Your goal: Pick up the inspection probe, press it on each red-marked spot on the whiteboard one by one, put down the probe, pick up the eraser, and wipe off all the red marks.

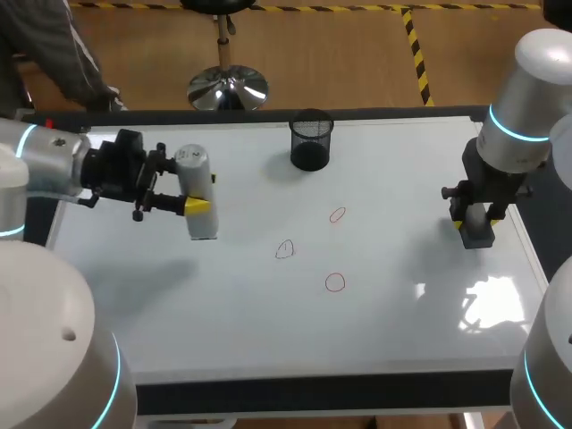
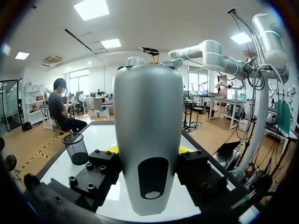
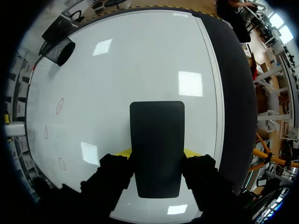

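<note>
Right gripper (image 1: 474,222), at the right-middle of the head view, is clamped on the dark eraser (image 1: 478,235). Its wrist view shows the block between the fingers with a yellow tip on each side. The eraser is held clear of the whiteboard (image 1: 402,340). Left gripper (image 1: 198,206), at the left-middle of the frame and slightly farther back, comes in level from the left edge. It grips the grey inspection probe (image 1: 197,174) from both sides, and the probe stands roughly upright over the board's left part. On the board between the two arms lie three red marks. The nearest mark (image 1: 334,282) sits just below the centre of the frame. The second mark (image 1: 284,249) is up and to the left of it, and the third mark (image 1: 337,214) is farther back, almost straight above the first. Beyond them, at the board's far edge in the upper middle of the frame, stands a black mesh cup (image 1: 311,140), well apart from both grippers.
</note>
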